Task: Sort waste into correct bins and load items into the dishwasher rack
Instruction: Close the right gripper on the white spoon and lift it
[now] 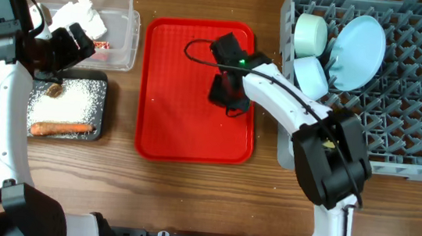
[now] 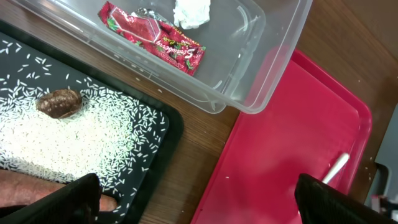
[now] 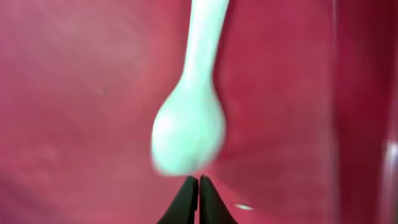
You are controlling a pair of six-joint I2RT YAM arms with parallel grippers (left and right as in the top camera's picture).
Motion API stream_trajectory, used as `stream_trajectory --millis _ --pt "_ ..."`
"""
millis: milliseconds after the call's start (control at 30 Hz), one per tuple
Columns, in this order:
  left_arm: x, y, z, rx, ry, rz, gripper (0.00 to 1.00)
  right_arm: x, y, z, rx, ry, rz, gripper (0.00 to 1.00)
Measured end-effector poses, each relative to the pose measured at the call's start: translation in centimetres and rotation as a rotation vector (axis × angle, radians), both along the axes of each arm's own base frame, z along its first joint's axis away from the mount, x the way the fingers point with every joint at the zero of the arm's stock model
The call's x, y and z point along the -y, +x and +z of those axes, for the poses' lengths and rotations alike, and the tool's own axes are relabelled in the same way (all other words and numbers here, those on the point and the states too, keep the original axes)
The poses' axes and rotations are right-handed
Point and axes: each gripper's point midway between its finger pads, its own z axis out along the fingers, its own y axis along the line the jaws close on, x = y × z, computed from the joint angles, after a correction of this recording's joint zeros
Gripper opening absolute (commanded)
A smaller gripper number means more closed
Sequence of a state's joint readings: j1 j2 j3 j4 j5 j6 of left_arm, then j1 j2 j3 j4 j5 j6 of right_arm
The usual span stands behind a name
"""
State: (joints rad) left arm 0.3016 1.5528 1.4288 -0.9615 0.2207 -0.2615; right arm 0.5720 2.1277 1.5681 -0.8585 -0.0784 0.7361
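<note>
Right gripper (image 3: 198, 200) is hanging over red tray (image 3: 74, 93), fingers pressed together with nothing between them. White spoon (image 3: 186, 134) is lying on the tray, blurred, just beyond the tips. Left gripper (image 2: 196, 194) is hovering with fingers wide apart. Red wrapper (image 2: 152, 36) is sitting in clear tub (image 2: 270, 71); its white script is possibly reading "Strawberry", not certain.

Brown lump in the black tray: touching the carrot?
Apart. The left wrist view shows a band of rice grains lying between the brown lump and the carrot on the black tray.
</note>
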Motion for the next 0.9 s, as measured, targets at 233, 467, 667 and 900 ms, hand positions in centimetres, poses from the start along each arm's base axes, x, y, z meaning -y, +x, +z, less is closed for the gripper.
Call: stream_trajectory --millis 233,467,667,900 --pt "0.0 0.0 0.0 0.0 0.0 0.0 1.0 1.6 -0.1 0.1 -0.017 -0.035 0.122 0.45" --pt "0.0 0.0 0.0 0.0 0.0 0.0 1.0 -0.1 4.4 2.6 0.161 0.011 0.155 0.62" --pt "0.0 0.0 0.0 0.0 0.0 0.0 1.0 0.7 3.8 2.2 0.114 -0.019 0.068 0.62" --pt "0.0 0.0 0.0 0.0 0.0 0.0 1.0 1.4 2.3 -0.5 0.019 -0.061 0.05 0.61"
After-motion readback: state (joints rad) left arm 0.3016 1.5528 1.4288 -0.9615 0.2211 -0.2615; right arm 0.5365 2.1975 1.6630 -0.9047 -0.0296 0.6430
